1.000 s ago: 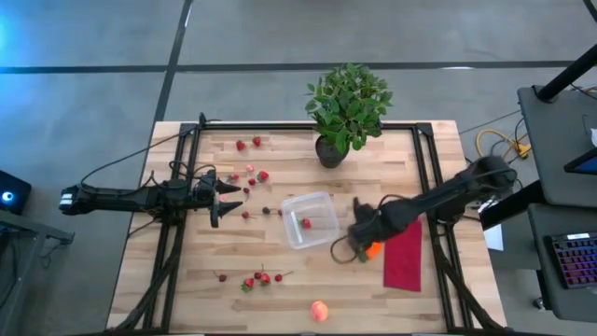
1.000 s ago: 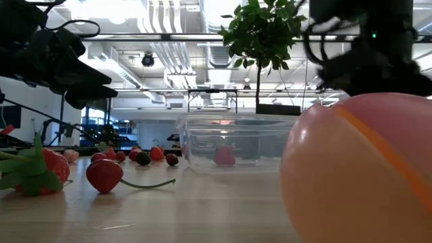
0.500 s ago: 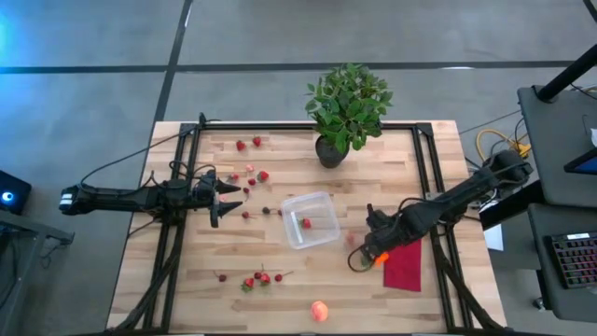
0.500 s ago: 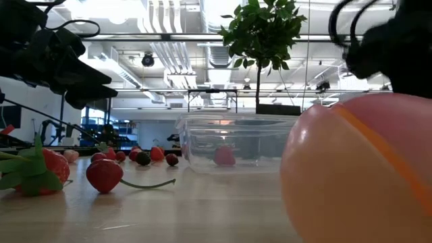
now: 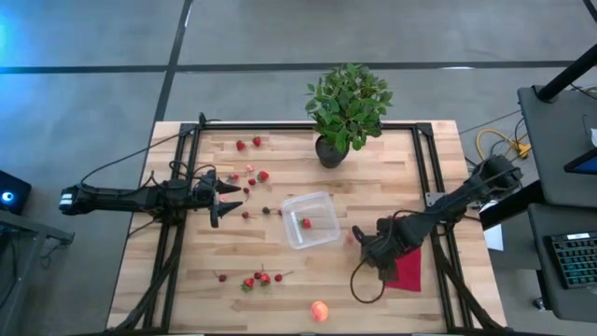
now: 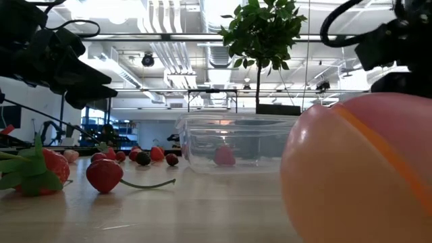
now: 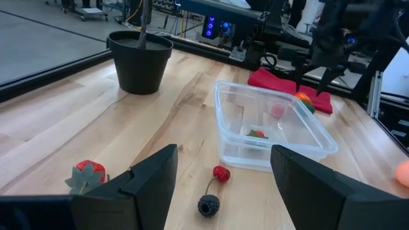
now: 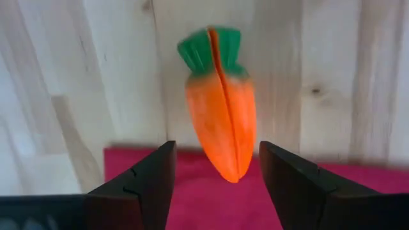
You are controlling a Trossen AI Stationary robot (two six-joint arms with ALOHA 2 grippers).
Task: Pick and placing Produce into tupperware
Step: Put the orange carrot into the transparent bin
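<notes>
In the right wrist view the orange carrot [image 8: 220, 108] lies on the wood, green end away from the red cloth [image 8: 192, 191] and tip on the cloth's edge. My right gripper [image 8: 215, 152] hangs open above it, pointing down, a finger on either side and clear of it. In the high view my right gripper [image 5: 378, 250] hides the carrot. The clear tupperware [image 5: 311, 220] holds one strawberry [image 5: 306, 223]. The peach-coloured fruit [image 5: 320, 311] sits near the front edge. More strawberries [image 5: 261, 278] lie scattered on the table. My left gripper [image 5: 220, 194] waits open at the left.
A potted plant [image 5: 347, 107] stands at the table's far edge behind the tupperware. The red cloth [image 5: 406, 266] lies at the right, partly under my right arm. Black rails [image 5: 177, 224] run along the table's left and right sides. Strawberries [image 5: 248, 143] lie at the far left.
My right gripper has moved toward the table's near edge and slightly right, away from the tupperware, and now stands over the carrot. Its wrist has rolled about its downward axis. The carrot showed beside it before and is now covered in the high view.
</notes>
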